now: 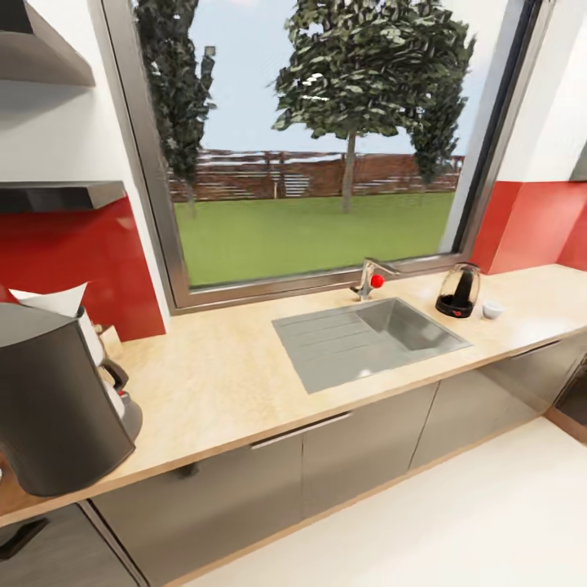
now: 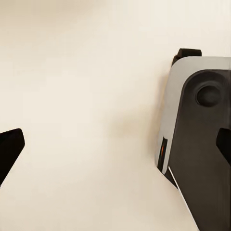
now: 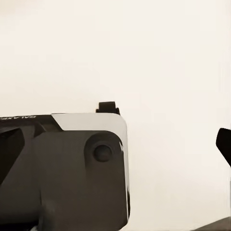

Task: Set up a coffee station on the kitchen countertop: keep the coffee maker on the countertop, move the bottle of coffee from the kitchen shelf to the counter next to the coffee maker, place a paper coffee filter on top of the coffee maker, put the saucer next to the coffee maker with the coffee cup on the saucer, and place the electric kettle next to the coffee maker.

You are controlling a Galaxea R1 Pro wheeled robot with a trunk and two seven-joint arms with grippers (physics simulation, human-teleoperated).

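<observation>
Ahead, we see the coffee maker (image 1: 57, 399) and electric kettle (image 1: 459, 291) well apart on the kitchen countertop (image 1: 220, 383), both our grippers (image 2: 115, 149) (image 3: 115, 144) spread wide.

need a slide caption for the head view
Tall dark grey coffee maker at the light-wood countertop's left; rounded glass electric kettle and tiny white cup beyond the steel sink.
</observation>
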